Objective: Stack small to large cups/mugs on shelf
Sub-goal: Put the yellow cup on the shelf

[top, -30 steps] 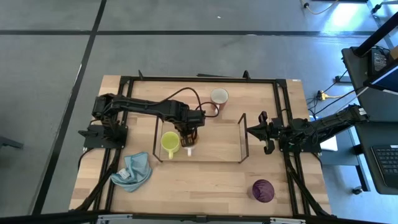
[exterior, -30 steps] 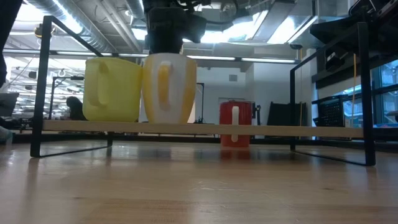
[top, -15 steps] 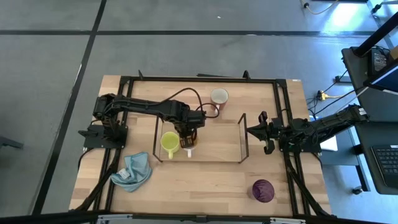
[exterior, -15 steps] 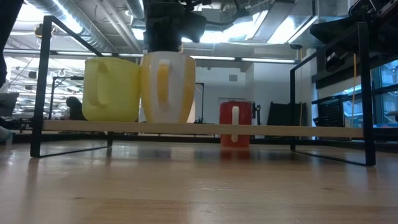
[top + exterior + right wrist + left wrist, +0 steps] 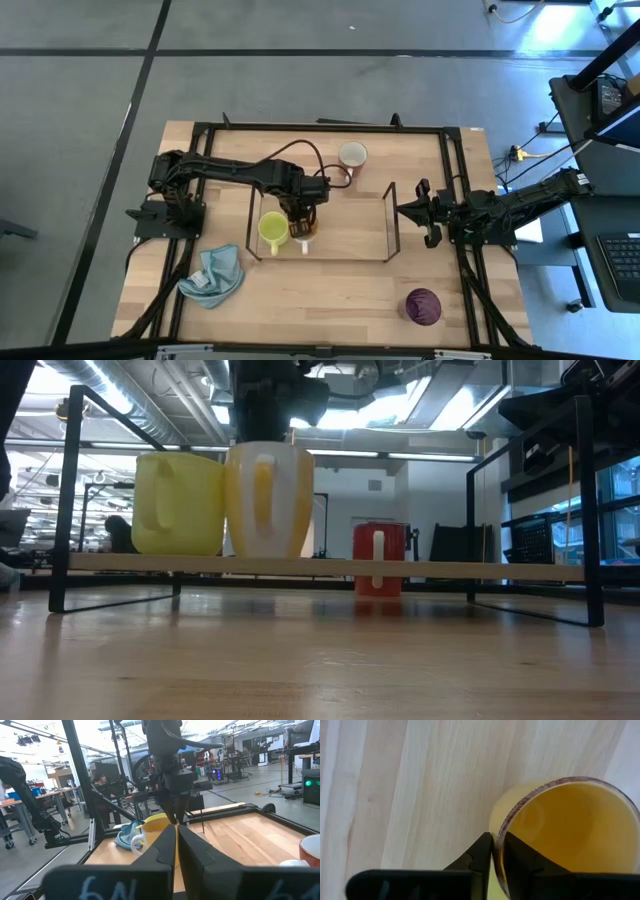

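Note:
The black wire shelf [image 5: 390,222] stands mid-table. The yellow-green mug [image 5: 273,230] [image 5: 178,502] rests by its base on the shelf's left end. Right beside it is the white mug [image 5: 268,500], orange inside, with my left gripper [image 5: 497,842] [image 5: 305,220] shut on it from above. The orange mug [image 5: 352,155] [image 5: 378,560] stands on the table behind the shelf. The dark purple cup [image 5: 423,305] stands near the table's near right corner. My right gripper [image 5: 402,210] [image 5: 176,845] waits shut, just right of the shelf. My left gripper pinches the white mug's rim [image 5: 501,827], one finger inside the cup and one outside its wall. The fingers come from above, pointing down. The mug is upright, its base level with the shelf top and its side against the yellow-green mug.
A light blue cloth [image 5: 215,275] lies crumpled near the table's left near side. The black table frame [image 5: 450,160] runs around the table. The shelf's right half [image 5: 450,565] is bare. Room clutter and a person show beyond the table.
My left gripper has shifted the white mug slightly toward the table's left, closer against the yellow-green mug, keeping it upright. The right arm has kept still.

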Tool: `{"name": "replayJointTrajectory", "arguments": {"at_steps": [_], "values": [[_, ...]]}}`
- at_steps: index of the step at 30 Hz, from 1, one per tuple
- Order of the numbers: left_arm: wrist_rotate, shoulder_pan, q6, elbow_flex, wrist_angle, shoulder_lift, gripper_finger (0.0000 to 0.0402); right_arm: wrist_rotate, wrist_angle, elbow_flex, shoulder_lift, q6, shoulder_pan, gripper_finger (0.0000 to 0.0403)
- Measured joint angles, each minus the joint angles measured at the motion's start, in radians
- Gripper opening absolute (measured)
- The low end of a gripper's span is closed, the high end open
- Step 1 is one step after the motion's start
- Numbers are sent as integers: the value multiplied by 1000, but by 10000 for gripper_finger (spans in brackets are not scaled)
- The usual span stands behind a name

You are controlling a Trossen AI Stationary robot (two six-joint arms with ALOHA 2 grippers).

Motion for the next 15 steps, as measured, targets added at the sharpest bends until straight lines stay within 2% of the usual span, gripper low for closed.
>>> {"name": "replayJointTrajectory", "arguments": {"at_steps": [11, 15], "values": [[13, 1, -1, 0, -3, -46, 50, 0, 0, 0, 0, 0, 0, 20], [-13, 0, 1, 23, -13, -57, 53, 0, 0, 0, 0, 0, 0, 20]]}}
